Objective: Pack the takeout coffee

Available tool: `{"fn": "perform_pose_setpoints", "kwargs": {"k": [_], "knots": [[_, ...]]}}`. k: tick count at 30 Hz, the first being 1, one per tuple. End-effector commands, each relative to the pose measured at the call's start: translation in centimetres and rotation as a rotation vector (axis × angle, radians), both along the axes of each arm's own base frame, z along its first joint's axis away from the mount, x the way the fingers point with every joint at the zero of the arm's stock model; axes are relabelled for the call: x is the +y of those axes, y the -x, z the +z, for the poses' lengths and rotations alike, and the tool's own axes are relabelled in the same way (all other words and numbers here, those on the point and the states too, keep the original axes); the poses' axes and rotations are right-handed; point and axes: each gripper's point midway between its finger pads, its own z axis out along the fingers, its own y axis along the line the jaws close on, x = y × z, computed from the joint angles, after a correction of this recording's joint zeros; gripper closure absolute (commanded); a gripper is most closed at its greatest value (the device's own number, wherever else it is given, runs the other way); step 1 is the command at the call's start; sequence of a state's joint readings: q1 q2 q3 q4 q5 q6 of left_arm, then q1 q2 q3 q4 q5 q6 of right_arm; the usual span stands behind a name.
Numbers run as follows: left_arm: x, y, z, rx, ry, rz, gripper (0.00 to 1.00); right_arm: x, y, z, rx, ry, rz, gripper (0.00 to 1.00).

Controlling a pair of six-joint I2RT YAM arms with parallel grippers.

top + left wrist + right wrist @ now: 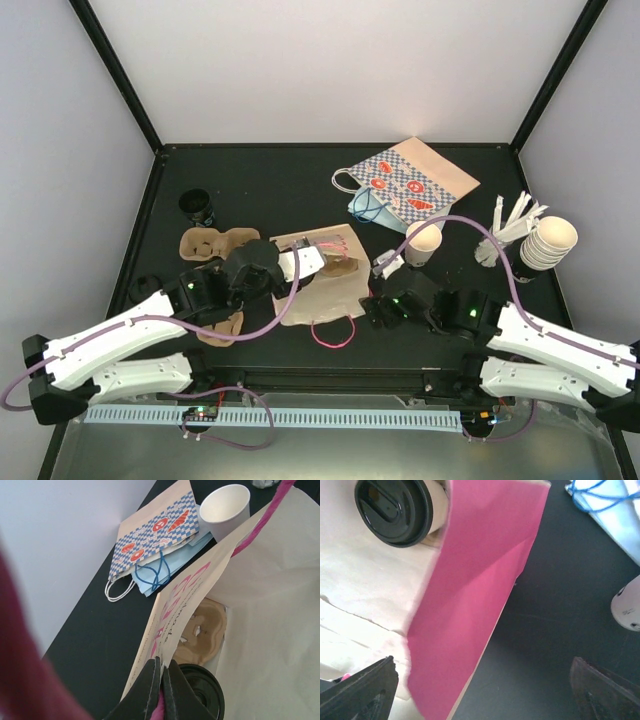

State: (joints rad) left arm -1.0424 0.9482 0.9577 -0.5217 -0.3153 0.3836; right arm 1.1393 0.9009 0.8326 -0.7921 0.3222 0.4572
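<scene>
Colour rundown: the bag [475, 590] is hot pink on the side panel and cream inside, with pink lettering and a pink handle [333, 333]. Lid [392, 510] is glossy black, carrier [202, 632] tan, cup [225, 510] plain white. The checked bag [155, 530] has blue-and-white squares with red-orange shapes. The pale blue bag [150, 577] has darker blue handles. Table [95, 650] is black.

Table [250, 180] was black | pink-handled bag [335, 298] lay mid-table | checkered bag [415, 180] (atop a blue bag [364, 208]) lay far | white paper cup [424, 243], cup stack [550, 242] sat right | black cup [198, 208], cardboard carrier [215, 243] left
</scene>
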Motion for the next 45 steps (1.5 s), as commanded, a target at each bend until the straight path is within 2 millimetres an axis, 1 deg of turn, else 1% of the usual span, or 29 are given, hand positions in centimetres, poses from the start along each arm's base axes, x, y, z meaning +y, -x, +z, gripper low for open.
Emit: {"fn": "perform_pose_setpoints", "kwargs": {"k": [1, 4, 5, 9, 10, 11, 14, 15, 18, 22, 26, 27, 28, 31, 34, 36, 38, 40, 43, 45], "knots": [[0.0, -1.5, 2.9, -0.016, 0.075, 0.082, 0.98, -0.5, -1.3, 4.6, -0.091, -0.069, -0.075, 0.00], [0.0, -3.1, 2.7, 0.015, 0.053, 0.120, 0.98, -2.0, -2.3, 7.6, -0.162, -0.052, -0.144, 0.00], [0.2, -3.8, 2.6, 0.020, 0.044, 0.137, 0.99, -2.5, -2.5, 9.0, -0.185, -0.065, -0.165, 0.00], [1.3, -7.6, 3.4, 0.074, 0.083, 0.187, 0.98, -4.7, -2.9, 12.6, -0.261, -0.113, -0.243, 0.00], [1.6, -8.5, 3.0, 0.109, 0.089, 0.204, 0.99, -5.2, -3.0, 13.2, -0.279, -0.132, -0.259, 0.00], [1.8, -9.5, 3.7, 0.129, 0.112, 0.217, 0.98, -5.6, -3.0, 13.7, -0.294, -0.151, -0.271, 0.00], [2.1, -12.5, 2.0, 0.243, 0.094, 0.280, 0.98, -6.5, -2.9, 14.2, -0.316, -0.180, -0.291, 0.00], [2.1, -13.1, 1.4, 0.284, 0.094, 0.289, 0.98, -6.7, -2.8, 14.2, -0.314, -0.181, -0.297, 0.00], [2.3, -14.9, 0.6, 0.394, 0.112, 0.325, 0.99, -7.2, -2.8, 13.9, -0.304, -0.167, -0.318, 0.00], [3.7, -17.4, 0.4, 0.479, 0.198, 0.404, 0.99, -7.9, -2.7, 13.4, -0.295, -0.138, -0.341, 0.00], [4.6, -18.8, 0.4, 0.516, 0.273, 0.443, 0.97, -8.3, -2.6, 12.9, -0.282, -0.125, -0.355, 0.00], [4.8, -19.0, 0.5, 0.519, 0.283, 0.447, 0.95, -8.3, -2.6, 12.7, -0.279, -0.119, -0.357, 0.00], [4.9, -19.1, 0.7, 0.520, 0.291, 0.447, 0.90, -8.3, -2.7, 12.5, -0.275, -0.115, -0.358, 0.00], [5.5, -19.0, 1.4, 0.510, 0.319, 0.463, 0.65, -7.9, -2.7, 10.7, -0.243, -0.068, -0.364, 0.00], [6.2, -18.6, 3.1, 0.468, 0.362, 0.474, 0.51, -7.7, -3.0, 9.2, -0.197, -0.019, -0.384, 0.00], [6.8, -18.0, 4.5, 0.433, 0.384, 0.486, 0.43, -7.6, -3.5, 8.6, -0.164, -0.012, -0.401, 0.00], [7.5, -17.1, 5.8, 0.403, 0.404, 0.491, 0.36, -7.3, -4.0, 7.9, -0.120, -0.016, -0.394, 0.00], [8.5, -15.8, 6.9, 0.373, 0.425, 0.508, 0.29, -7.2, -4.7, 6.8, -0.054, 0.001, -0.400, 0.00], [10.4, -13.4, 8.5, 0.299, 0.478, 0.538, 0.18, -8.3, -6.2, 5.5, -0.007, 0.067, -0.453, 0.00], [11.8, -11.8, 9.0, 0.264, 0.512, 0.566, 0.08, -8.8, -7.1, 5.2, -0.001, 0.094, -0.488, 0.01]]}}
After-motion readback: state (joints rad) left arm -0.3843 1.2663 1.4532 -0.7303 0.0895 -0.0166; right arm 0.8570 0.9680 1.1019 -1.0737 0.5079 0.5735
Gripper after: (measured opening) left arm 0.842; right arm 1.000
